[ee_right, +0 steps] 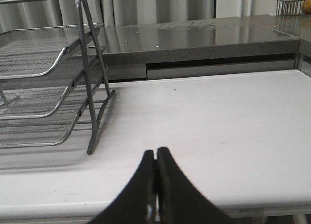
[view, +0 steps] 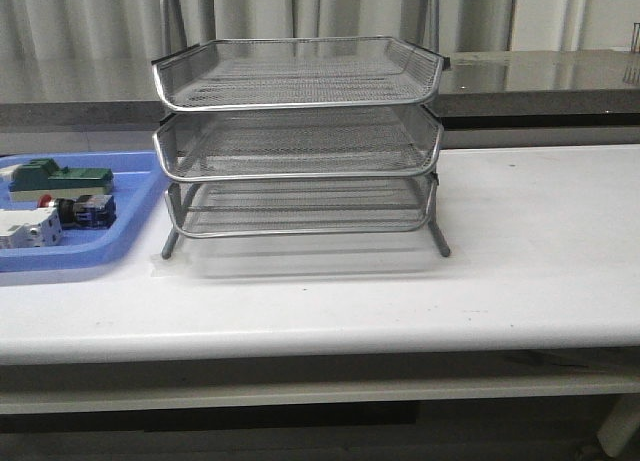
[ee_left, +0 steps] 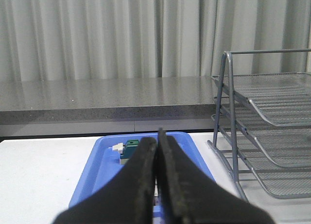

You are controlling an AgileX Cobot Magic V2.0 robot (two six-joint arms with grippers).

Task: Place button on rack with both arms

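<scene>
The button point(view: 82, 210), with a red cap and blue-black rear block, lies in the blue tray point(view: 130, 236) at the table's left. The silver wire-mesh rack point(view: 300, 131) stands in the middle of the table, its three tiers bare. Neither arm shows in the front view. In the left wrist view my left gripper point(ee_left: 157, 136) is shut with nothing held, above the near end of the blue tray point(ee_left: 107, 161), with the rack point(ee_left: 262, 131) to its side; its fingers hide the button. My right gripper point(ee_right: 155, 153) is shut on nothing over bare table, with the rack point(ee_right: 53, 88) off to one side.
The blue tray also holds a green-and-cream block point(view: 58, 178) point(ee_left: 130, 150) and a white breaker block point(view: 28, 227). A grey counter point(view: 540, 81) and curtains run behind the table. The white tabletop point(view: 540, 231) stretches to the right of the rack.
</scene>
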